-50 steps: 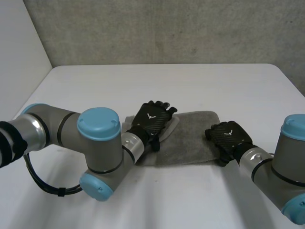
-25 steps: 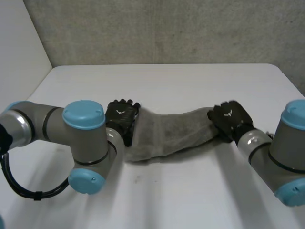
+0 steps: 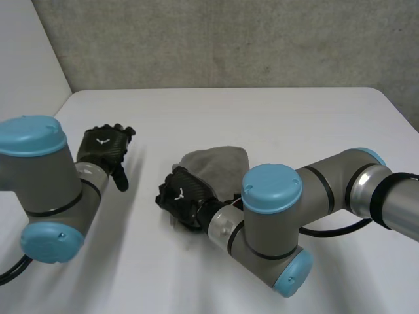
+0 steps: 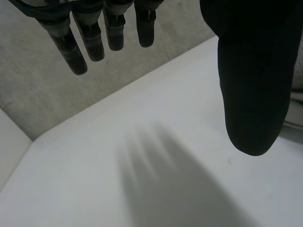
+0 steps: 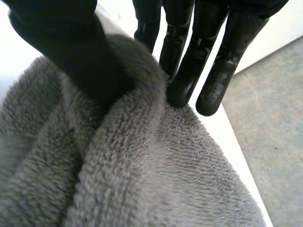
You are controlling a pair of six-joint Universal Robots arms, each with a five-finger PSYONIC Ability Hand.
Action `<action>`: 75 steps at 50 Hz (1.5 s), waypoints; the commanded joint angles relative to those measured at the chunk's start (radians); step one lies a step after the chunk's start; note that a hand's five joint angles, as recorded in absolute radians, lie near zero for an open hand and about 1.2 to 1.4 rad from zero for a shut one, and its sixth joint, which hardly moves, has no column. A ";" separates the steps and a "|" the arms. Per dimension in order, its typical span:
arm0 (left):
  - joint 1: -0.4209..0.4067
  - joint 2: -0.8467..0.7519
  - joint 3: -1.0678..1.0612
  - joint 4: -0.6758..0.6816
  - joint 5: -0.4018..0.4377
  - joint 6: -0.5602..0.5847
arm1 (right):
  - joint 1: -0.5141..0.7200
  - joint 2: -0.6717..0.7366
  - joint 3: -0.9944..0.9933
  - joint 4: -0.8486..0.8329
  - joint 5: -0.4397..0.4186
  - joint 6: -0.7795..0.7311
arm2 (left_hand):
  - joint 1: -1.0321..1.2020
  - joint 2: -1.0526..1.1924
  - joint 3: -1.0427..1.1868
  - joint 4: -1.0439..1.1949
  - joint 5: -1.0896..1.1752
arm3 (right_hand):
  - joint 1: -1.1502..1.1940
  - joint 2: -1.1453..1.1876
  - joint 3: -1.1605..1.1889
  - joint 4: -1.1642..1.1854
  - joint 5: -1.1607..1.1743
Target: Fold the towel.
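Under the palm of the right hand [image 5: 61, 42] the grey towel [image 3: 219, 167] lies folded over on itself on the white worktop [image 3: 275, 118], one fold pinched between thumb and fingers. Well apart from it, the left hand [image 4: 251, 71] hovers, fingers straight, holding nothing.

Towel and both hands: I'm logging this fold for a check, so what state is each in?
towel: being folded in half on the table, one fold pinched by the right hand.
right hand: shut on the towel, fold between thumb and fingers.
left hand: open, fingers straight, holding nothing, apart from the towel.
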 commanded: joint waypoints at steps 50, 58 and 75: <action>-0.176 -0.302 0.274 -0.186 0.110 -0.076 | -0.269 0.022 -0.067 0.205 0.058 0.660 | 0.049 0.050 0.050 0.049 0.050 | -0.561 -0.701 -0.711 -0.712 -0.720; -0.179 -0.294 0.246 -0.177 0.107 -0.022 | -0.233 0.041 -0.099 0.200 0.066 0.658 | 0.046 0.047 0.047 0.046 0.047 | -0.561 -0.701 -0.711 -0.712 -0.720; -0.173 0.020 0.249 -0.177 0.060 -0.037 | -0.346 -0.325 -0.102 0.222 0.236 0.658 | 0.035 0.035 0.035 0.034 0.035 | -0.561 -0.701 -0.711 -0.712 -0.720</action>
